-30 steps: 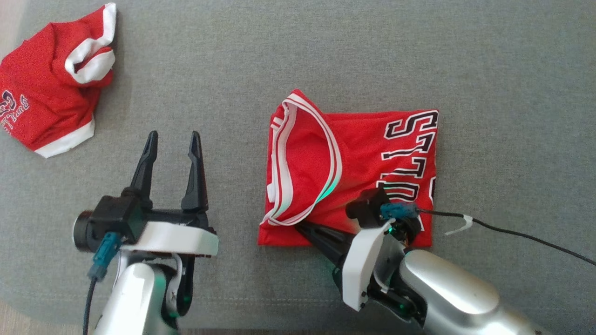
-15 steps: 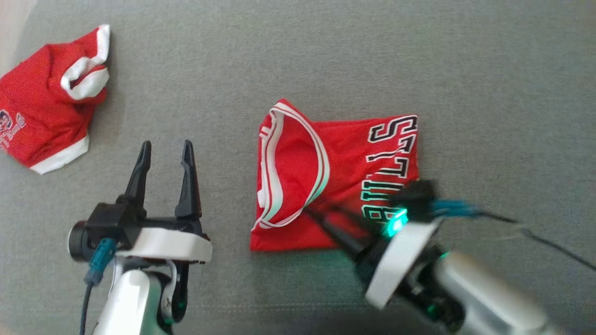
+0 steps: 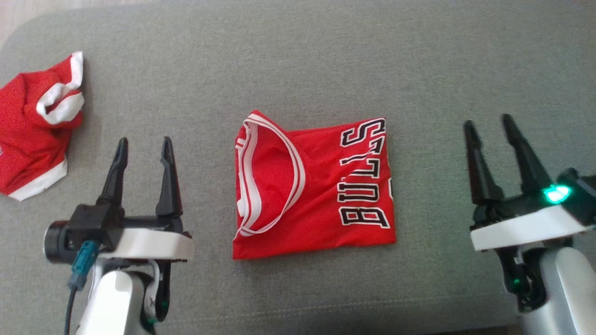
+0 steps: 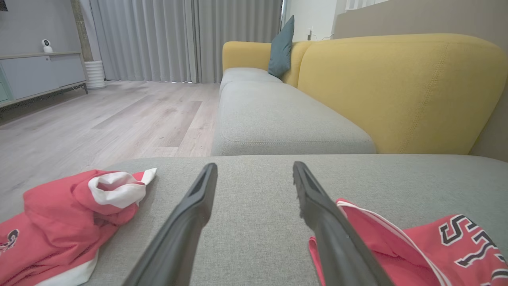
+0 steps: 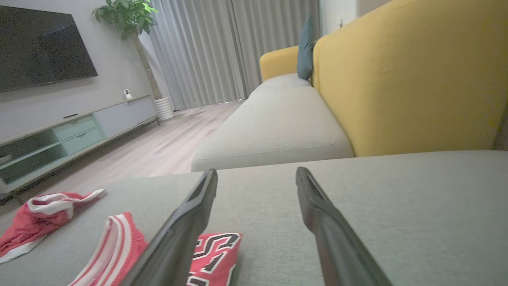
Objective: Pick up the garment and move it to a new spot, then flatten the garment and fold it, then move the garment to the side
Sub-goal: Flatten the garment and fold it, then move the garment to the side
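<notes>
On the grey cushion (image 3: 298, 56), near the middle, the folded red jersey (image 3: 316, 195) lies flat. Its black and white letters are toward the robot's right side and its striped neck opening is toward the left side. The left gripper (image 3: 144, 139) stands near its left side, fingers spread, holding nothing. The right gripper (image 3: 488, 121) stands apart from the cloth on its right, fingers also spread and empty. A second red garment (image 3: 28, 144) lies crumpled at the far left.
</notes>
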Available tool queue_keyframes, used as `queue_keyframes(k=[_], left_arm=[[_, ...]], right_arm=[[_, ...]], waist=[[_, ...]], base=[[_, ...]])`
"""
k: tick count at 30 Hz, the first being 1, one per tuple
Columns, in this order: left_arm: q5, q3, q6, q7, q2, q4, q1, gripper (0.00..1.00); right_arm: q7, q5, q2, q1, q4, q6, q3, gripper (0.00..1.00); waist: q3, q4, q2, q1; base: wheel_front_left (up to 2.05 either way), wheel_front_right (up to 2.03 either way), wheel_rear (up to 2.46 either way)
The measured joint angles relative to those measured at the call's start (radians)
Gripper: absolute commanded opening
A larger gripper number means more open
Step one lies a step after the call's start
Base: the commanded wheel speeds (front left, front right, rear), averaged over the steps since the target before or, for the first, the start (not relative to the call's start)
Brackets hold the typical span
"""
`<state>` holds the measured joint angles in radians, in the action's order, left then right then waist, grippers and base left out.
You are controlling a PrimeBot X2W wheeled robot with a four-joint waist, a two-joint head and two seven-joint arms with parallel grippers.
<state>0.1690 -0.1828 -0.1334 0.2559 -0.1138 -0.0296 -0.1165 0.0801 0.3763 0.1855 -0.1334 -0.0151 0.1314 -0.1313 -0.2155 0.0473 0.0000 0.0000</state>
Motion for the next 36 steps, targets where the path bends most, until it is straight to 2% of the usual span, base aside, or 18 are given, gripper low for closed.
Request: queue_keyframes(k=[7, 23, 36], left_arm=[[-0.001, 0.006, 0.002, 0.000, -0.015, 0.007, 0.036, 1.00], [-0.001, 0.024, 0.011, 0.000, -0.017, 0.007, 0.158, 1.00], [-0.001, 0.015, 0.010, 0.000, -0.020, -0.006, 0.178, 1.00]], right_arm=[[0.003, -0.059, -0.034, 0.066, -0.016, 0.000, 0.084, 1.00], [-0.047, -0.104, -0.065, 0.174, -0.075, 0.000, 0.105, 1.00], [-0.080, -0.123, -0.081, 0.210, -0.090, 0.000, 0.116, 1.00]], waist=[[0.032, 0.019, 0.0000, 0.0000], [0.122, 0.026, 0.0000, 0.0000], [0.155, 0.029, 0.0000, 0.0000]], base=[[0.00, 0.00, 0.00], [0.00, 0.00, 0.00], [0.00, 0.00, 0.00]])
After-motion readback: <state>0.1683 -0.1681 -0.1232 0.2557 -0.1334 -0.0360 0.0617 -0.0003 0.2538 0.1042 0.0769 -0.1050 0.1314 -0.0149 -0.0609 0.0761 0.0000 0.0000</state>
